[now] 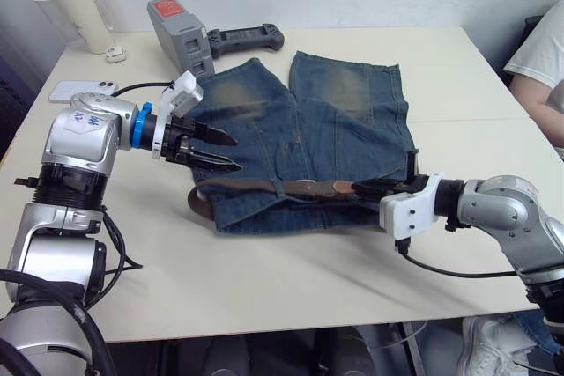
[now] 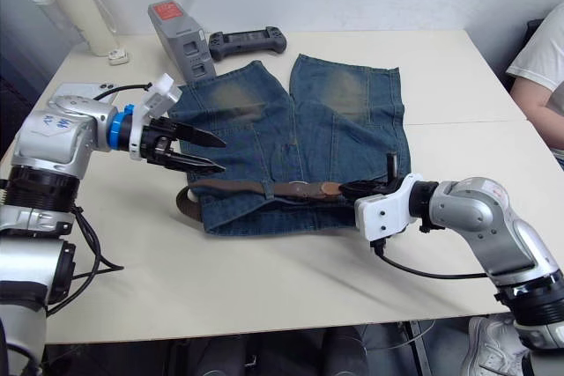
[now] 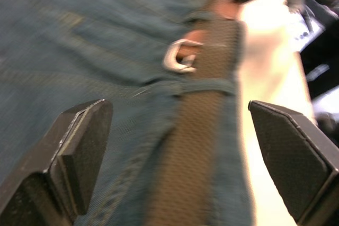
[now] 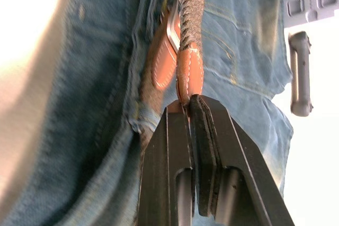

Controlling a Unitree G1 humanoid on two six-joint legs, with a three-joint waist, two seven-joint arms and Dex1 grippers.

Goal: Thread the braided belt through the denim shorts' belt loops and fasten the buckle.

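Pinching braided belt, right gripper

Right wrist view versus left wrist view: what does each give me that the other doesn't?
Right wrist view alone: the right gripper shut on the leather tip of the braided belt, with a gray controller on the table beyond the shorts. Left wrist view alone: the left gripper open, its fingers either side of the belt over the waistband, a belt loop crossing it, and the buckle clearly. Both show the belt lying along the denim shorts.
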